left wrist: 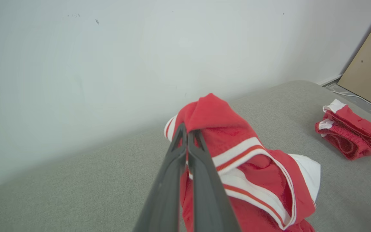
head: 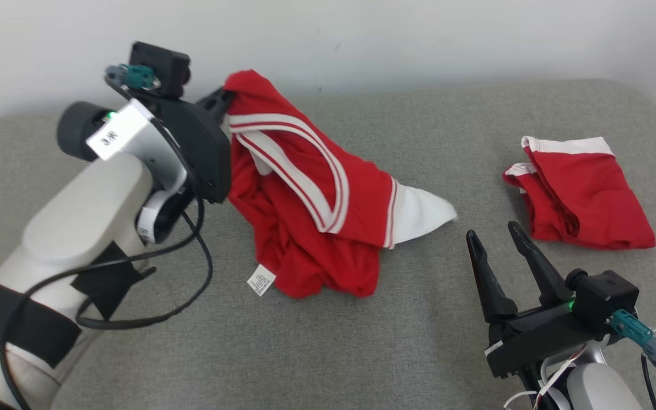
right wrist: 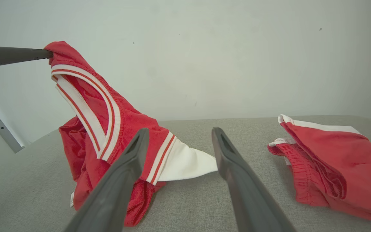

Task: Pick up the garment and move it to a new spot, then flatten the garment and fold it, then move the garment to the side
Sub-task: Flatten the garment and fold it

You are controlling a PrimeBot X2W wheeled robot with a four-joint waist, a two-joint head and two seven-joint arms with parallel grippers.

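The garment [head: 305, 205] is a red jersey with white and red striped trim and a white sleeve end. My left gripper [head: 226, 98] is shut on its top edge and holds that part raised, while the lower folds rest bunched on the grey cushion [head: 362, 341]. In the left wrist view the closed fingers [left wrist: 188, 154] pinch the red cloth [left wrist: 217, 122]. My right gripper [head: 493, 236] stands open at the lower right, apart from the garment, nothing between its fingers. The right wrist view shows the garment [right wrist: 108, 129] hanging from the left gripper [right wrist: 45, 54].
A second red garment [head: 581, 196], folded with white trim, lies on the cushion at the right, just beyond my right gripper. A pale wall [head: 362, 34] runs behind the cushion. A white care label [head: 261, 280] sticks out at the held garment's lower left.
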